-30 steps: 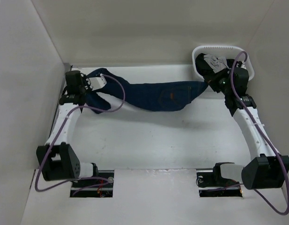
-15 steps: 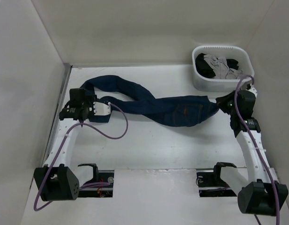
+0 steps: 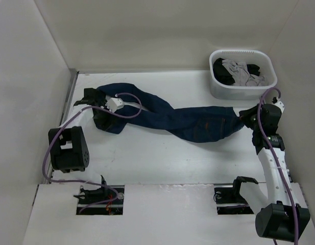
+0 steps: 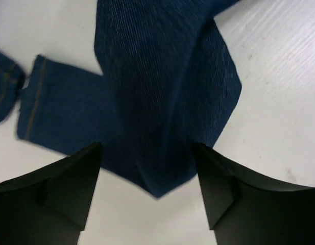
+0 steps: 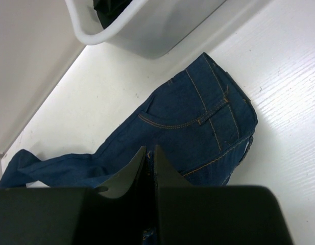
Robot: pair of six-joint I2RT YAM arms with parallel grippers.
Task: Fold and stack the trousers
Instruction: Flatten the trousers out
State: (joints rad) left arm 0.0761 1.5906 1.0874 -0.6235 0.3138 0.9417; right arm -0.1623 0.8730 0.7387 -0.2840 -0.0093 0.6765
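The dark navy trousers (image 3: 188, 122) lie twisted across the table, legs at the left and waistband at the right. My left gripper (image 3: 102, 113) hovers open just above the folded leg end. In the left wrist view its fingers (image 4: 80, 173) straddle the point of the denim fold (image 4: 162, 92), with bare table between them. My right gripper (image 3: 246, 115) is shut on the waist end. In the right wrist view the jaws (image 5: 151, 153) pinch denim just below a back pocket with orange stitching (image 5: 198, 127).
A white basket (image 3: 218, 92) with grey and black garments stands at the back right, just beyond my right gripper; its wall (image 5: 162, 30) shows in the right wrist view. Walls close the table on the left, right and back.
My left gripper has opened and let go of the leg end, which now lies on the table. Both arms pulled the trousers toward the near side over the last second.
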